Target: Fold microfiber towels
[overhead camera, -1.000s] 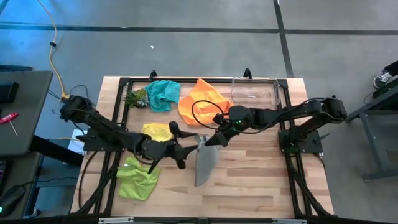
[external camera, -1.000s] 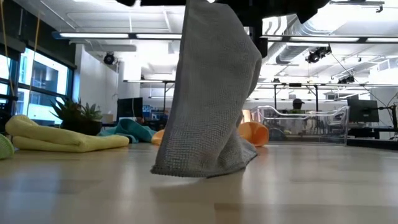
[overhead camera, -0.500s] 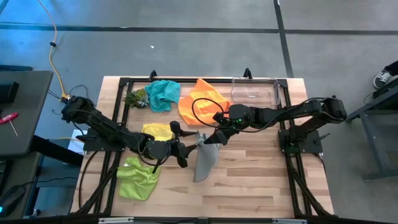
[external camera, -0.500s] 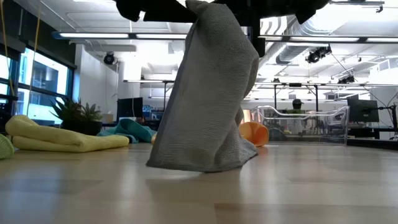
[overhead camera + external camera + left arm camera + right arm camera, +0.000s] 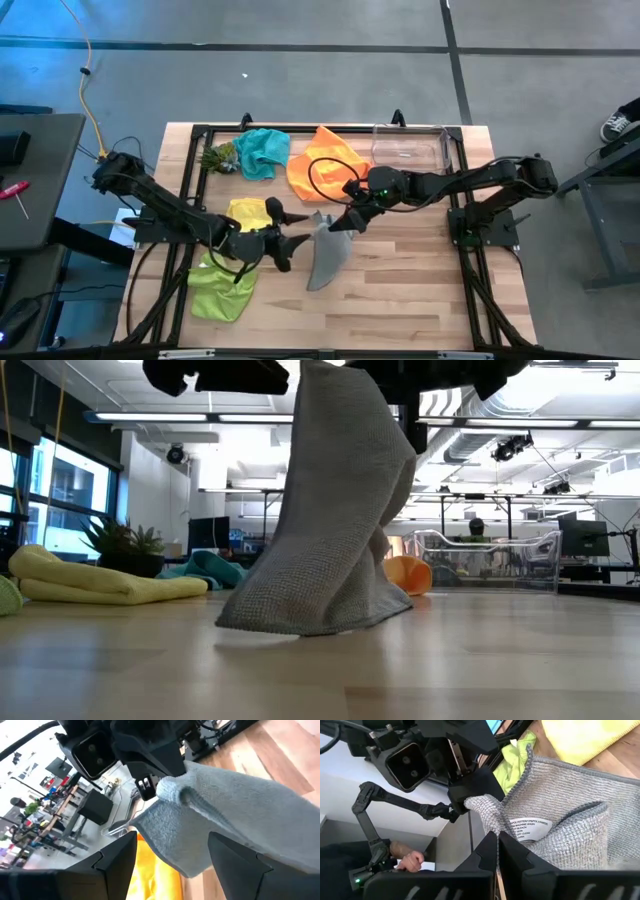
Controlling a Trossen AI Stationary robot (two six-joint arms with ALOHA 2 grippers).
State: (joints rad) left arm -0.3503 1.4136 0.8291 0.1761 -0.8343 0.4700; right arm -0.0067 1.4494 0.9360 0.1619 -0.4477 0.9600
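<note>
1. Two arms work at the grey towel [image 5: 322, 258], hanging mid-table [image 5: 420, 290] beside the yellow towel [image 5: 250, 211].
2. Right gripper [image 5: 345, 224] jaws pinch its upper corner; left gripper [image 5: 287, 238] jaws stand spread.
3. The single pinch may slip, dropping the towel in a heap.

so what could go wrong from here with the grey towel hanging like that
1. The grey towel hangs from the right gripper by one pinched edge, with only its lower end on the table; a slip would likely drop it in a heap.
2. The left gripper is open beside the hanging cloth; closing now might catch a bunched fold instead of a corner.
3. The lime green towel lies crumpled just under the left arm and could be dragged.
</note>
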